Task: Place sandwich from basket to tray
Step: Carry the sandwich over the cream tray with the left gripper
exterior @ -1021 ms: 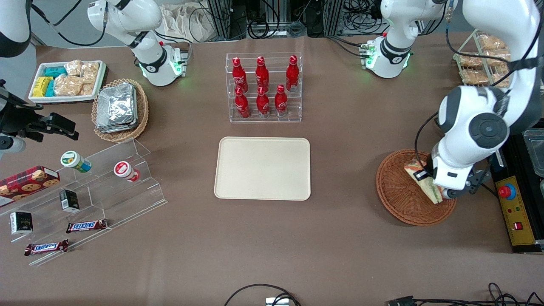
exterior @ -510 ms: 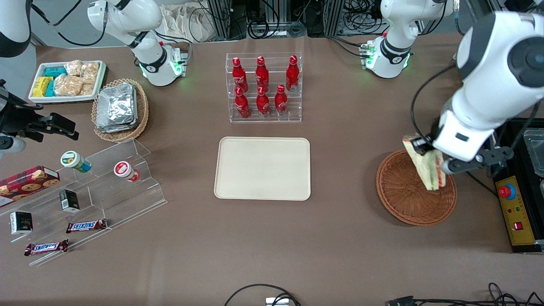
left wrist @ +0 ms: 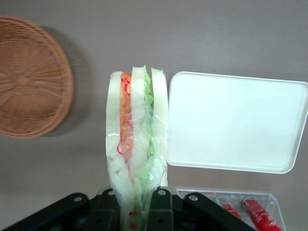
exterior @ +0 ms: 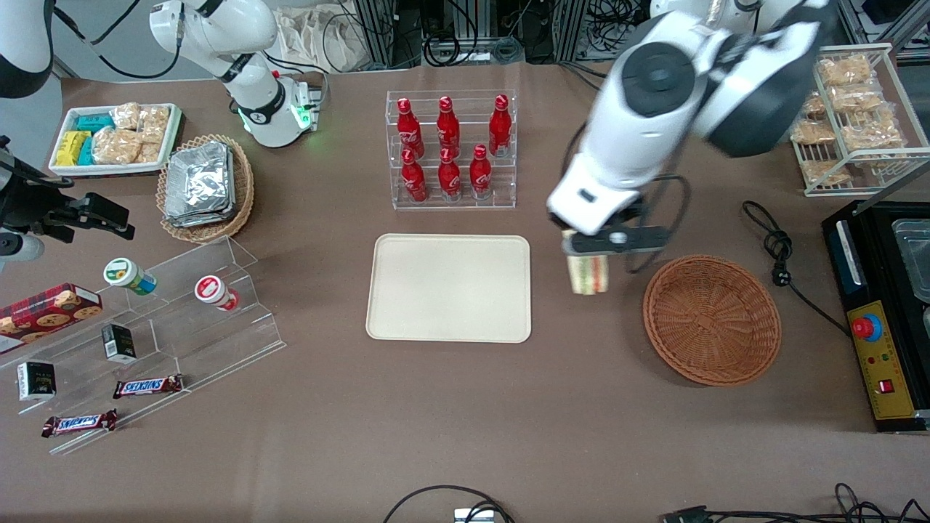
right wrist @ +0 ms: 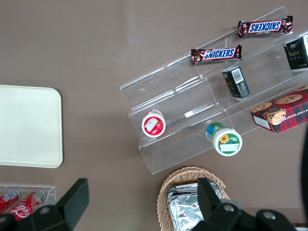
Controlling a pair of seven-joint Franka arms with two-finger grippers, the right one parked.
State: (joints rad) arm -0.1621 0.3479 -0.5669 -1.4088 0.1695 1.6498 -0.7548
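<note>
My left gripper (exterior: 590, 250) is shut on the sandwich (exterior: 588, 274), a wrapped wedge of white bread with orange and green layers, and holds it in the air between the reddish-brown wicker basket (exterior: 712, 319) and the cream tray (exterior: 449, 287). In the left wrist view the sandwich (left wrist: 137, 144) hangs from the gripper (left wrist: 137, 211), with the basket (left wrist: 31, 77) on one side and the tray (left wrist: 236, 120) on the other. The basket holds nothing.
A clear rack of red bottles (exterior: 450, 149) stands farther from the front camera than the tray. A tan basket of foil packs (exterior: 205, 185), a white snack tray (exterior: 112, 138) and a clear step shelf (exterior: 167, 327) lie toward the parked arm's end. A wire rack (exterior: 850, 116) and black box (exterior: 883, 305) lie toward the working arm's end.
My left gripper has lifted the sandwich out of the basket and carried it sideways toward the tray. The basket is left with nothing in it.
</note>
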